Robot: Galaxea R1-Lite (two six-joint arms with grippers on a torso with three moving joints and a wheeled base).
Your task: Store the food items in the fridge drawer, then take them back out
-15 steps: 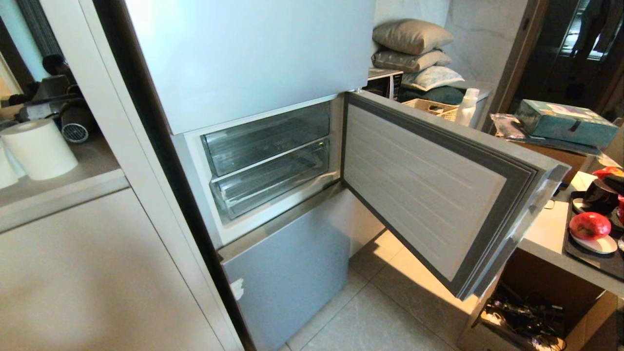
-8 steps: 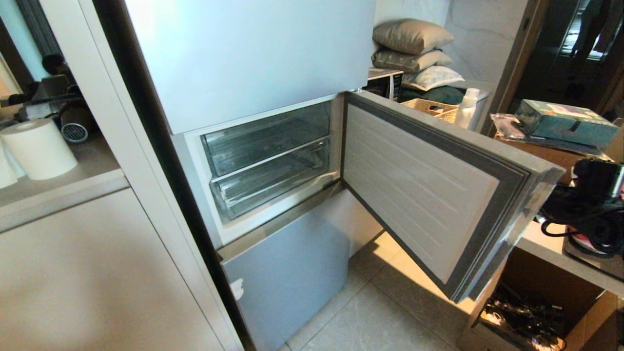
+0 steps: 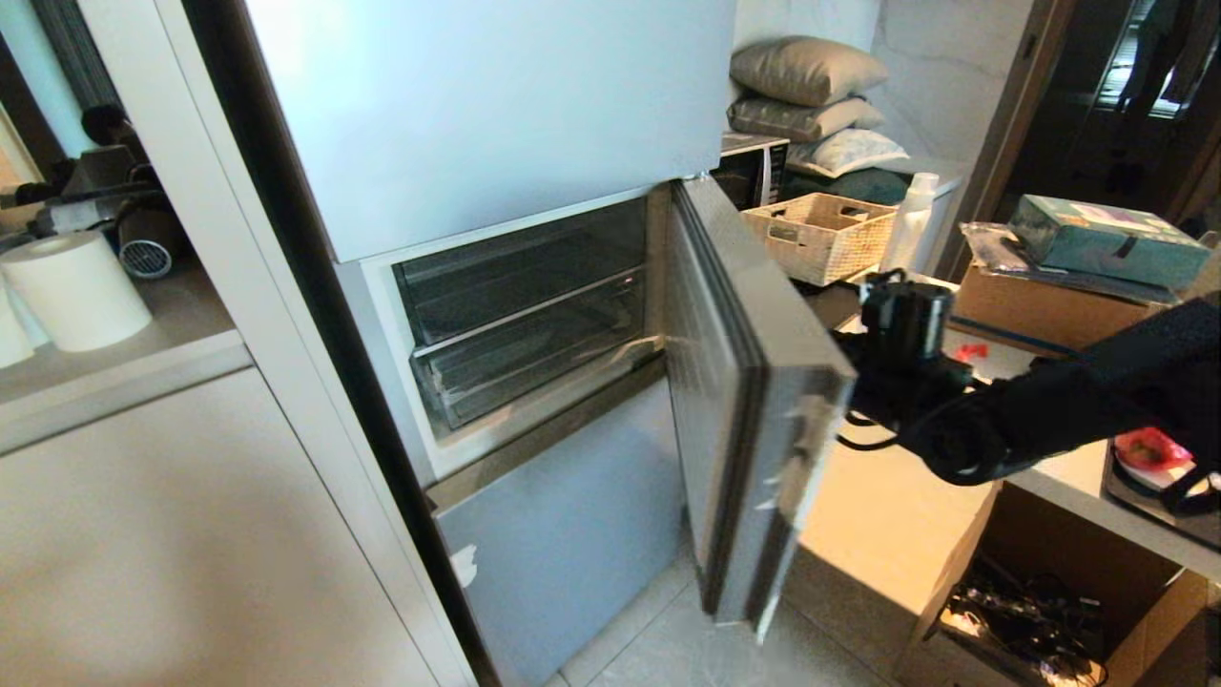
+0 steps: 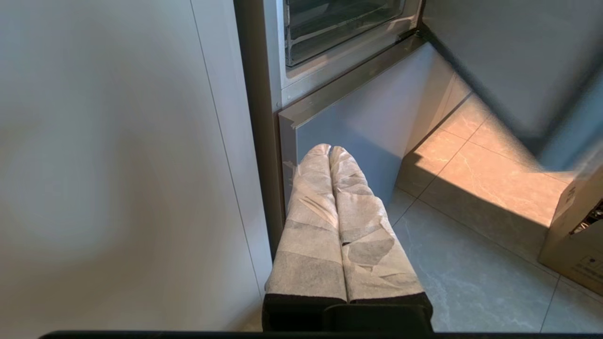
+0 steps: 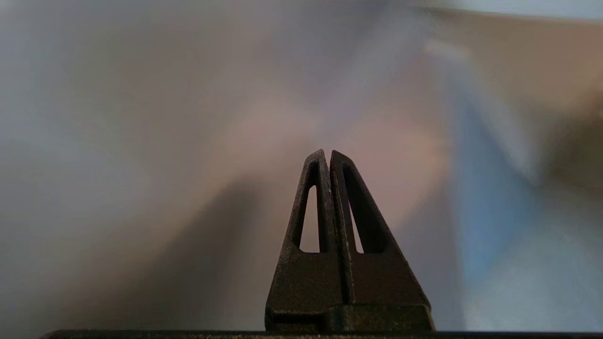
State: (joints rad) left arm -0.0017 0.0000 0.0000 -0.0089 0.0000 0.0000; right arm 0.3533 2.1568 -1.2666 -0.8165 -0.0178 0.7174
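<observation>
At centre right of the head view, the right gripper (image 5: 328,155), jaws pressed together and empty, pushes the fridge door (image 3: 754,401). Judged best: push gently so it doesn't slam. 1 food item (image 3: 1149,447) lies far right on the tabletop (image 3: 1068,472); the fridge drawer (image 3: 534,358) sits centre.

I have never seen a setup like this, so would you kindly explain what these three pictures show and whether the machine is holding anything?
It is a two-armed robot facing a fridge. The wide picture comes from its head camera: the fridge door stands partly open, with clear drawers inside. The black right arm pushes on the door's outer face. A red food item sits on the counter. The other two pictures come from cameras on the wrists. The left gripper, wrapped in pale tape, is shut and points toward the fridge's lower part. The right gripper is shut and holds nothing.
</observation>
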